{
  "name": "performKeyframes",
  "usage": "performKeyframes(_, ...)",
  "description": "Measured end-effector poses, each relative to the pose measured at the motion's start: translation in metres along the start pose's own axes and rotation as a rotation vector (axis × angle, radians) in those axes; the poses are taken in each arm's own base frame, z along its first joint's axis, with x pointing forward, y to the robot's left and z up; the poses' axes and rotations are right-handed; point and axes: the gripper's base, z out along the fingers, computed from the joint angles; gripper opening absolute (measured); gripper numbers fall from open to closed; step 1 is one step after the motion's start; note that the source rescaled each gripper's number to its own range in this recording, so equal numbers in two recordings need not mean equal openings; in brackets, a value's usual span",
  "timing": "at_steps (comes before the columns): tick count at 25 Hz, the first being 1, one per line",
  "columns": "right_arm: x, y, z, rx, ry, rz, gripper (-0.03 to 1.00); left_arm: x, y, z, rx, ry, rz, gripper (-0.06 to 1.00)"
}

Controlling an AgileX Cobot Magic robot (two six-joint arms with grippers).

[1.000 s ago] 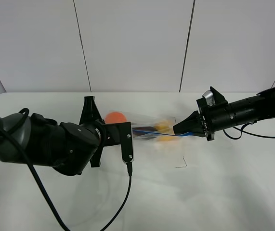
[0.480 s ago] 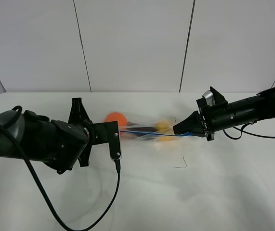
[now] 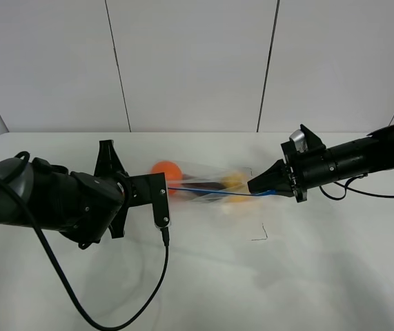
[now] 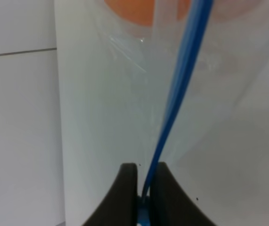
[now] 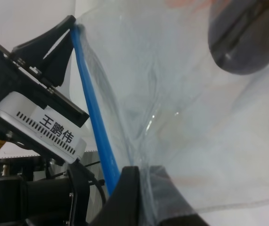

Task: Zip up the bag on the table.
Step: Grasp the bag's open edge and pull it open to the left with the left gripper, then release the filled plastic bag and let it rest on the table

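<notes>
Clear plastic makes up the bag (image 3: 214,181), and it is pulled out long between the two arms, over the middle of the white desk (image 3: 307,269) toward its far side. A thin blue strip (image 3: 214,191) runs along the bag from one arm to the other. The left arm (image 3: 58,200) comes in from the left side of the desk. The left jaws are pinched tight on the blue strip (image 4: 177,89) at the bag's left end, with no gap between the two dark fingers (image 4: 125,197) but the strip itself. The right arm (image 3: 352,162) comes in from the right. The right jaws are closed tight too, and they hold the bag's other end, right where the strip (image 5: 94,122) stops. Inside the bag sits an orange ball (image 3: 165,169) near the left end. A dark thing (image 3: 207,185) lies in the middle, and a yellow fruit (image 3: 234,181) is near the right end. The right wrist view shows the dark thing (image 5: 240,42) through the crinkly plastic. The bag may be lifted a little off the desk, but the high view is too blurry to be sure. A black cable (image 3: 145,293) hangs from the left arm and curls over the desk near the front. A small dark mark (image 3: 259,234) sits on the desk, in front of the bag's right end.
</notes>
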Motion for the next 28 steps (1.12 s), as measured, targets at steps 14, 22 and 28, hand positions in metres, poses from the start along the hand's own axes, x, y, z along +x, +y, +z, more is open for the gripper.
performKeyframes(14,0.0012,-0.0008,0.0,0.009,0.013,-0.006,0.0,0.0033,0.0013,0.001,-0.007,0.021,-0.012,0.33)
performKeyframes(22,0.0014,-0.0009,0.0,0.01,0.015,-0.007,0.0,0.0062,0.0036,0.0011,-0.031,0.05,-0.035,0.73)
performKeyframes(28,0.0014,-0.0009,0.0,0.01,0.015,-0.007,0.0,0.0093,0.0059,0.0011,-0.054,0.079,-0.038,0.75)
